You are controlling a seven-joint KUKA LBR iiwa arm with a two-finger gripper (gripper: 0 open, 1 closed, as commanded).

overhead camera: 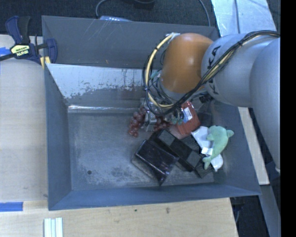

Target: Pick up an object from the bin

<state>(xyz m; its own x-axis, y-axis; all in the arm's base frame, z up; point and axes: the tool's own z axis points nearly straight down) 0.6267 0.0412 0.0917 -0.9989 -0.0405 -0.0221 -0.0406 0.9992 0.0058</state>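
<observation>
- Orange cover [185,63] on the wrist, domed, highest of all and so nearest the lens; looped about with yellow and black cables [154,80].
- Grey metal bin [59,132], its left half bare, scuffed floor.
- Small dark red knobbly clump [136,124], rather like a bunch of berries, just left of middle on the floor, toward the back wall.
- Claw [150,115] low in the bin under the cover and cables, right beside that clump at its right edge; touching or apart not to be made out, and open or closed cannot be told either.
- Flat black box [155,157] just in front of the claw, tilted, one corner toward the front wall.
- Second black block [183,149] lying against the right side of the box.
- Red thing with a blue and white label [188,124] behind the block, partly under the cables.
- Pale green and white soft toy [214,141] farthest right, by the right wall, resting partly on the black block.
- Grey arm [246,73] reaching in over the right rim.
</observation>
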